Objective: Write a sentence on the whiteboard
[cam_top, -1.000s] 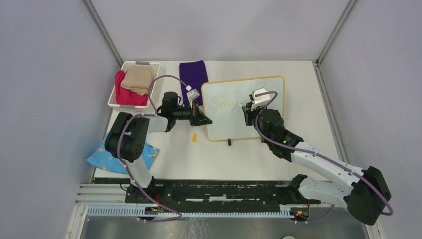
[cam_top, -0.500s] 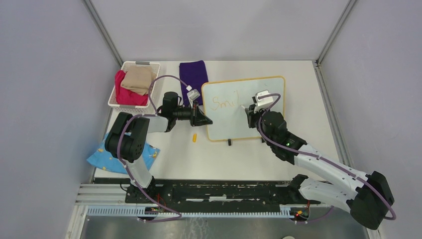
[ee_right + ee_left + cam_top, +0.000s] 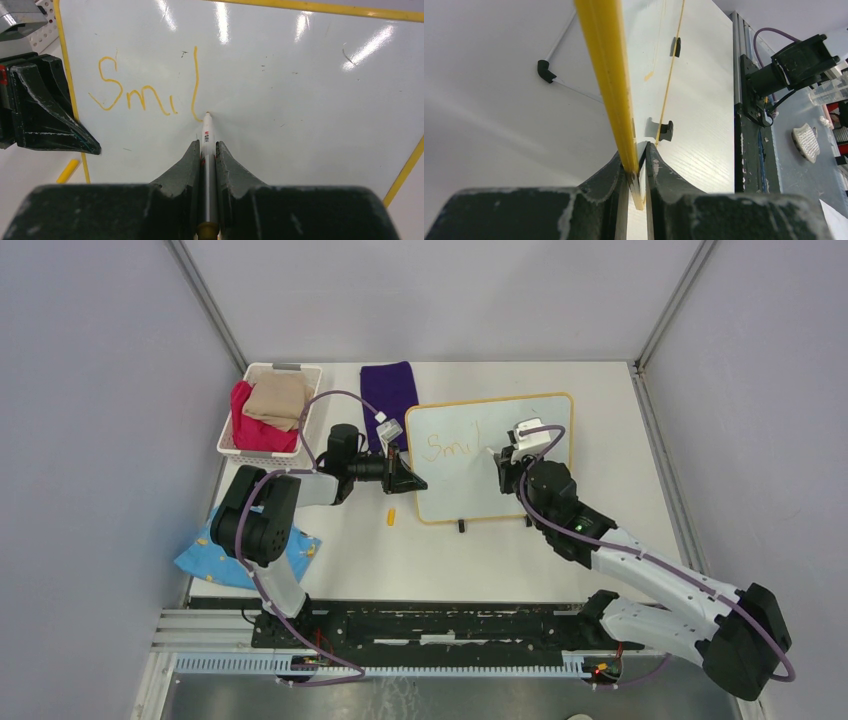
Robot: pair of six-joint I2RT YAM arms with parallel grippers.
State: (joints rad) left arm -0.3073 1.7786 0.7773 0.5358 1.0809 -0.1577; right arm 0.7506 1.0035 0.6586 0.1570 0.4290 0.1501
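Mid-way through the sentence [image 3: 145, 97]: only "Smil" done so far, top left on the whiteboard [image 3: 300, 100], which sits on the bench [image 3: 620, 440]. Right pincer [image 3: 207, 145] pinching the marker [image 3: 208, 131], tip at the foot of the "l". Left pincer [image 3: 636, 160] clamped on the whiteboard's left edge. Next, probably: shift just right of the "l" and loop an "e", keeping pressure light and even.

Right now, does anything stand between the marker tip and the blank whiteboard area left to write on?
Nothing visible. The marker in the right gripper rests at the end of the sentence on the whiteboard; the surface rightward is bare. The left gripper clamps its left edge.
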